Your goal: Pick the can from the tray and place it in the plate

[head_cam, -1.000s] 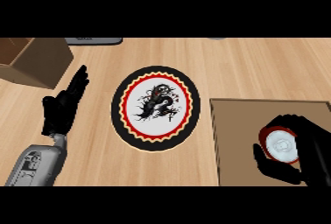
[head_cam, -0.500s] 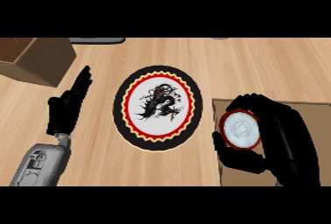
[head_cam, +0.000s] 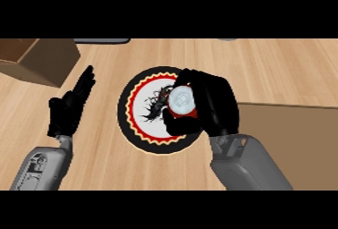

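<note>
Can (head_cam: 181,99): red body with a pale round top facing the view. Held in the right hand (head_cam: 210,103), whose black fingers and thumb curl round its sides and hide most of the red wall. Position: over the right half of the plate, inside the plate's outline as seen from above. Whether the base touches the plate cannot be told.

Plate (head_cam: 135,117): round, black outer band, then a red ring with a yellow zigzag edge, white centre carrying a black figure. It lies flat on the counter, near the middle of the view. Its right part is covered by the right hand and the can.

Right hand: closed on the can; grey forearm (head_cam: 246,163) enters from the lower edge, right of centre, and crosses the left edge of the tray.

Tray (head_cam: 297,129): flat brown surface at the right, just beside the plate. Only part of it shows; the rest runs off the right and lower edges.

Left hand (head_cam: 69,109): open, fingers straight and pointing up, resting left of the plate and apart from it. Holds nothing. Grey forearm below it at lower left.

Counter (head_cam: 264,67): light wood planks.

Box (head_cam: 40,58): brown cardboard, upper left corner, partly cut by the edge.

Dark object (head_cam: 102,40): at the top edge, identity unclear.
</note>
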Motion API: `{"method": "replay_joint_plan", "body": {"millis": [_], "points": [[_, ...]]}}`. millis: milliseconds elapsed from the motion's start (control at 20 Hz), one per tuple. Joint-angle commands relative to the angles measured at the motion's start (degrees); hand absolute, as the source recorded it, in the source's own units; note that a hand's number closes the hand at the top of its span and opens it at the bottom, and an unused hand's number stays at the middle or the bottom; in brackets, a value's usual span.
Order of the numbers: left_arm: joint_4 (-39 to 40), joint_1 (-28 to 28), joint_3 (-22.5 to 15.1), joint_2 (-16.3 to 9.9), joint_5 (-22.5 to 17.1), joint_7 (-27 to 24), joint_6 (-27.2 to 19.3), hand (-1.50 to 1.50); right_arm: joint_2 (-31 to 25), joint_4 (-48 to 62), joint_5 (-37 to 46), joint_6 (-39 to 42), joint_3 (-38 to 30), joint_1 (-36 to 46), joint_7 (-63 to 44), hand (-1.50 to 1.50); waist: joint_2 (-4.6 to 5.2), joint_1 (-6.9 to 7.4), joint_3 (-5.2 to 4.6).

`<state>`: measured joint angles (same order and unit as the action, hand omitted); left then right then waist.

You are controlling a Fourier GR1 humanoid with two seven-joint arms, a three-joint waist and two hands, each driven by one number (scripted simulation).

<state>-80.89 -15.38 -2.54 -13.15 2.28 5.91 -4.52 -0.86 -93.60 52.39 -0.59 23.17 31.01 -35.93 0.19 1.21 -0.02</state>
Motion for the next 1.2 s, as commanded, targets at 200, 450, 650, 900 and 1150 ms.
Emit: {"method": "replay_joint_plan", "body": {"millis": [200,450,650,900,1150], "points": [[-2.28,1.35,-1.0,0.84,0.82,-0.16,0.78,0.0,0.84,25.69,-0.42,-7.7,6.32,11.3,-1.22,1.5,0.08,0.76,0.01],[0.63,-3.25,-0.52,2.39,1.73,1.66,-0.79,0.0,0.85,35.92,-11.13,-17.59,12.42,14.82,-6.55,1.5,0.29,1.26,0.03],[1.56,-4.18,1.4,-0.24,-0.29,1.43,2.81,0.0,0.86,43.64,-20.78,-21.48,9.96,16.9,-0.79,-1.5,0.61,1.99,0.05],[4.31,-2.36,1.5,0.53,0.83,-3.45,2.6,0.0,0.86,48.01,-29.82,-29.4,17.19,17.81,5.35,-1.5,0.52,1.86,0.03],[1.43,-0.67,-0.28,2.28,1.62,-1.05,1.37,0.0,0.85,43.83,-37.34,-36.04,9.1,15.84,16.4,-1.5,0.36,1.36,0.11]]}}
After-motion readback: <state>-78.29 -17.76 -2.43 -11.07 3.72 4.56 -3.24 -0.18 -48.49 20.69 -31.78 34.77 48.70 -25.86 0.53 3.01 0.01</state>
